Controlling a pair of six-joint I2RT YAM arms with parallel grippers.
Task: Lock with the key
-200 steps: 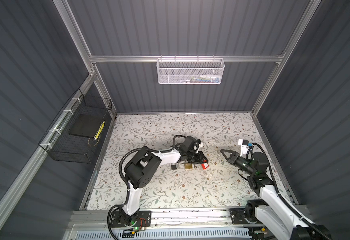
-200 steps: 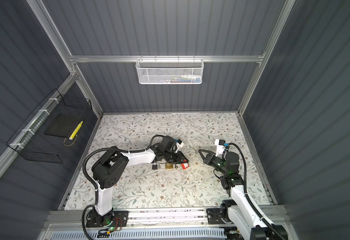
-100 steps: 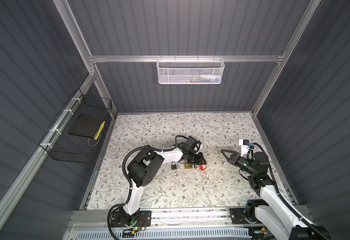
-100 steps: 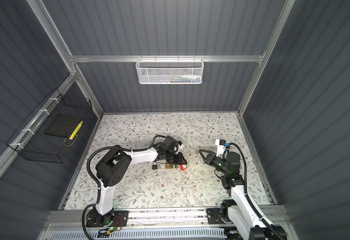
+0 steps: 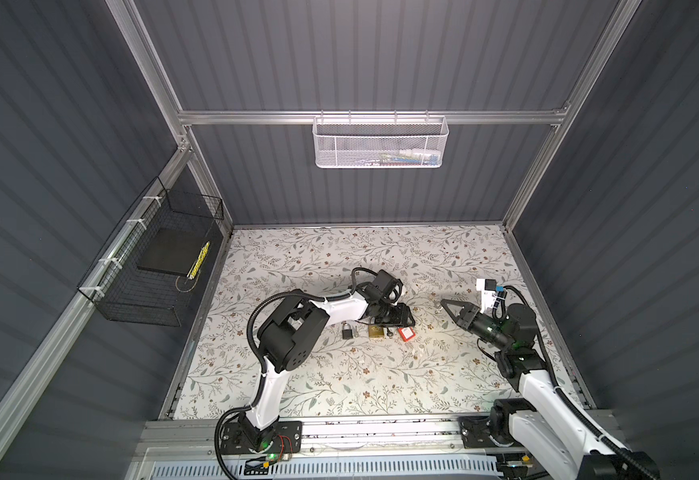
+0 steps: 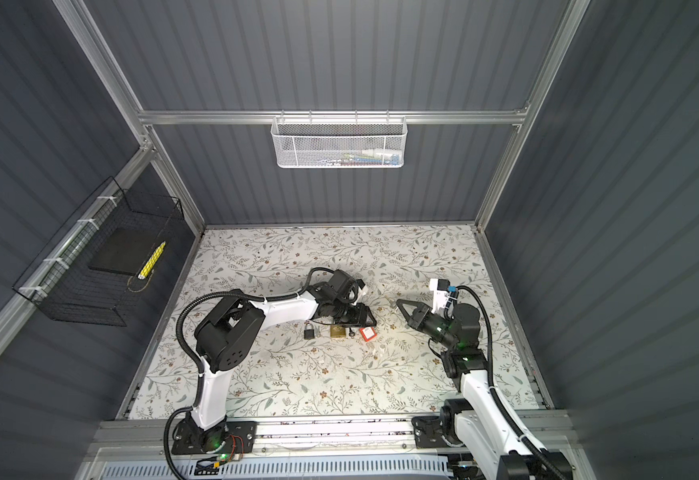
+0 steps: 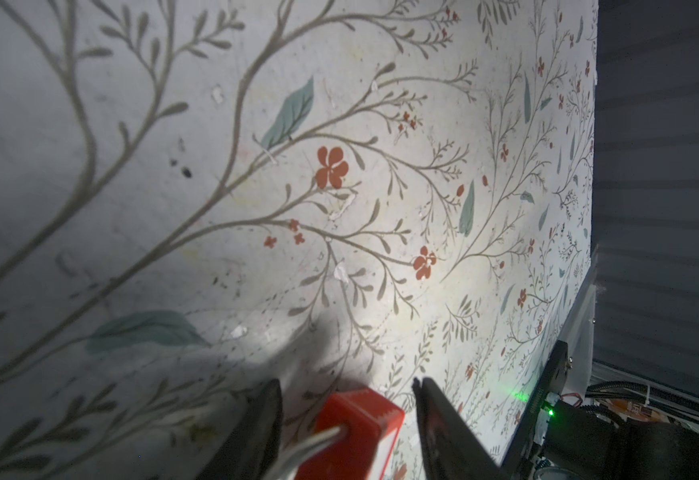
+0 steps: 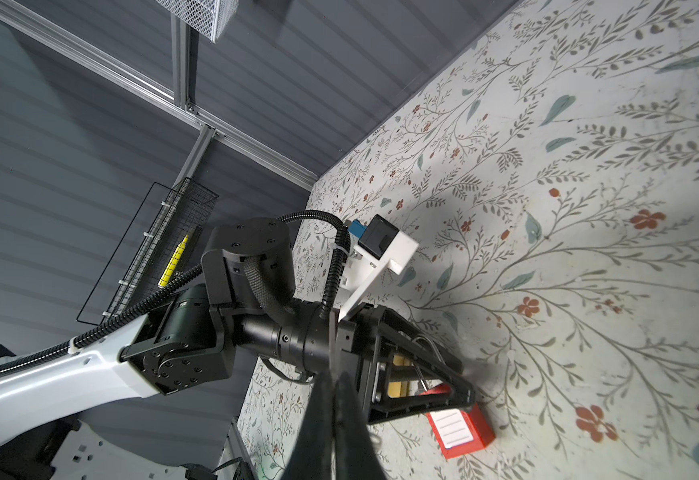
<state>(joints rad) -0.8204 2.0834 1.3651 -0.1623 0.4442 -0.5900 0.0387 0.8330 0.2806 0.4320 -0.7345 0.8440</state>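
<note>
Flower-printed white worktop (image 5: 339, 386), carrying a short row of small things about its middle, set parallel to the near edge. Counted from the left-edge side: a small black padlock with a steel shackle (image 5: 347, 331); a squat brass padlock (image 5: 375, 332); a dark-headed key (image 5: 389, 332) just beside the brass body (whether it sits in the keyhole cannot be told); a red block-shaped padlock with a silver shackle (image 5: 406, 333). Left gripper (image 7: 345, 399): low over the red padlock, black fingers (image 7: 435, 415) spread, one on either side of the red body with a gap on both sides. Right gripper (image 5: 443, 301): towards the right edge, apart from the row, tips pressed together and pointing at the left gripper.
</note>
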